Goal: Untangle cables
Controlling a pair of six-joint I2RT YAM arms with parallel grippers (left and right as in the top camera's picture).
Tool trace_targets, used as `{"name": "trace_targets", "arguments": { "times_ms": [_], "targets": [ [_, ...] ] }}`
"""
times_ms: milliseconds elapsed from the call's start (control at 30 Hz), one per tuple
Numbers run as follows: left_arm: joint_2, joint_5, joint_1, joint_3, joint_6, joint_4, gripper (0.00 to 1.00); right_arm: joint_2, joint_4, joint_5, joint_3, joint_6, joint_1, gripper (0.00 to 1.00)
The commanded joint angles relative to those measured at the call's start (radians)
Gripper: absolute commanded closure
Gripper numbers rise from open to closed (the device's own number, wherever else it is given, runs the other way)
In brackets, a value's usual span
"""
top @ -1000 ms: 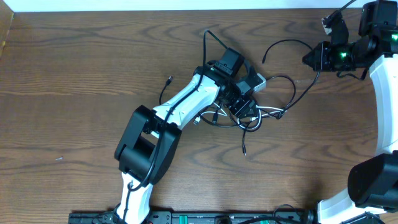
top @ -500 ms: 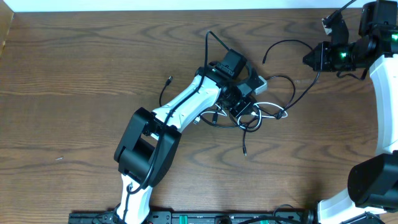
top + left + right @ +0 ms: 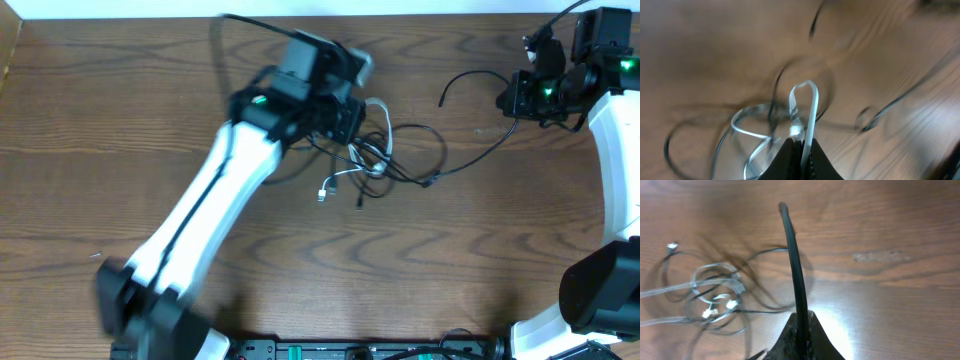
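While the two cords lie looped through each other mid-table [image 3: 120,100], untangling is only begun. My left claw [image 3: 800,143] is pinched tight on a raised loop of the white cable [image 3: 813,105]. My right claw [image 3: 799,321] is clamped on the black cable [image 3: 792,255]. Pulling them apart is not yet done.

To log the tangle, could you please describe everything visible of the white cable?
The white cable is a thin, glossy-looking cord. The left end effector pinches a narrow loop of it; the rest forms loose coils interlaced with the black cable. A small plug ends it near the middle of the table.
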Motion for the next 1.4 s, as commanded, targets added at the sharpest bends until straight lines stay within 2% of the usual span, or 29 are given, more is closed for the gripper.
{"name": "trace_targets", "arguments": {
  "times_ms": [0,233,367,467,533,567,667,800,967,1133,1367],
  "targets": [
    [-0.142,-0.01,0.019,0.031,-0.069,0.034,0.92,-0.001,0.045,0.077,-0.06,0.07,0.003,0.99],
    [-0.291,-0.01,0.042,0.031,-0.138,0.144,0.93,-0.001,0.173,0.082,-0.205,0.101,0.003,0.99],
    [-0.348,-0.01,0.054,0.031,-0.174,0.242,0.93,-0.001,0.235,0.121,-0.286,0.13,0.003,0.95],
    [-0.381,-0.01,0.067,0.032,-0.19,0.32,0.93,-0.001,0.278,0.133,-0.339,0.134,0.003,0.89],
    [-0.393,-0.01,0.076,0.032,-0.203,0.352,0.93,-0.001,0.296,0.133,-0.362,0.134,0.003,0.76],
    [-0.4,-0.01,0.082,0.032,-0.216,0.371,0.93,-0.001,0.3,0.133,-0.368,0.133,0.003,0.55],
    [-0.406,-0.01,0.087,0.032,-0.23,0.389,0.93,-0.001,0.301,0.113,-0.368,0.106,0.004,0.18],
    [-0.406,-0.01,0.087,0.032,-0.243,0.394,0.93,-0.01,0.288,-0.037,-0.325,0.004,0.004,0.02],
    [-0.408,-0.01,0.087,0.032,-0.291,0.443,0.92,-0.039,0.207,-0.159,-0.18,-0.068,0.008,0.01],
    [-0.408,-0.01,0.087,0.032,-0.384,0.553,0.92,-0.049,0.132,-0.225,-0.052,-0.077,0.044,0.01],
    [-0.408,-0.023,0.087,0.032,-0.459,0.706,0.93,-0.041,0.133,-0.251,-0.08,-0.098,0.177,0.03]
  ]
}}
